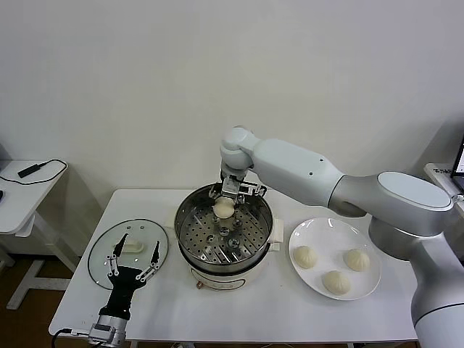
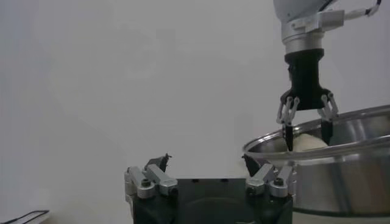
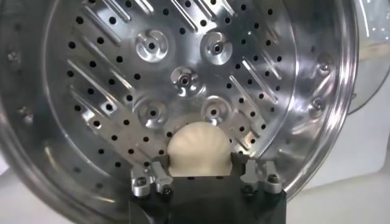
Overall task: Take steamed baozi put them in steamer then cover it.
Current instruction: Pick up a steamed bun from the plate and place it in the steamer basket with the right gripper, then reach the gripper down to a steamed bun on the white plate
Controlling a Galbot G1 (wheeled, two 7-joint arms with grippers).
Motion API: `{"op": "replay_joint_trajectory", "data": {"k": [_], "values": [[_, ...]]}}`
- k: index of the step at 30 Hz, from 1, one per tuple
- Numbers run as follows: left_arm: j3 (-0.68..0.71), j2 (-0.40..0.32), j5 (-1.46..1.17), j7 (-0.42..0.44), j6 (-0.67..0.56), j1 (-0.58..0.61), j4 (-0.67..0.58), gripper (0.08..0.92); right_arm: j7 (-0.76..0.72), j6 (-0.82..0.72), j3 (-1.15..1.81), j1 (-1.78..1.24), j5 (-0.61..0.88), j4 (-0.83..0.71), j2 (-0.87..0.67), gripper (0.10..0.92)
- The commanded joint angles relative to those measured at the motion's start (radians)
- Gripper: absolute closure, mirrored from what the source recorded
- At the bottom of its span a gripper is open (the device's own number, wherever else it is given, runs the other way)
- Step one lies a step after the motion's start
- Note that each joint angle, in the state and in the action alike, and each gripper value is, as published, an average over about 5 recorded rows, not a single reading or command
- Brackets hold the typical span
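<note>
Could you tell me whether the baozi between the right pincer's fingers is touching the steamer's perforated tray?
Cannot tell. The right wrist view shows the baozi and the perforated tray, but the bun's underside is hidden.

Glass lid (image 1: 138,239): flat on the table's left part, white knob (image 1: 133,246) up.
White plate (image 1: 330,235): right part of the white table (image 1: 239,308).
Side desk (image 1: 22,190): far left, black cable (image 1: 45,170) on it.

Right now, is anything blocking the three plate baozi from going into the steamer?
Nothing visible does. The steamer is uncovered, its lid lying beside it; one baozi is at the tray's far side under the right gripper.
</note>
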Motion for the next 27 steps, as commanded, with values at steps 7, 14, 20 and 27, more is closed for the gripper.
{"op": "replay_joint_trajectory", "data": {"k": [7, 14, 20, 27], "values": [[0.0, 0.0, -0.001, 0.001, 0.004, -0.001, -0.001, 0.177, -0.156, -0.204, -0.003, 0.108, 0.386, 0.155, -0.14, 0.203], [0.004, -0.001, 0.004, -0.001, 0.014, 0.002, -0.012, 0.177, -0.215, -0.535, -0.158, 0.338, 0.73, 0.268, -0.436, 0.203], [0.014, -0.001, 0.007, 0.0, 0.013, -0.001, -0.013, 0.177, -0.138, -0.659, -0.329, 0.4, 0.878, 0.283, -0.633, 0.203], [0.017, 0.002, 0.009, -0.002, 0.021, -0.007, -0.017, 0.177, -0.029, -0.704, -0.457, 0.304, 0.888, 0.349, -0.75, 0.203]]}}
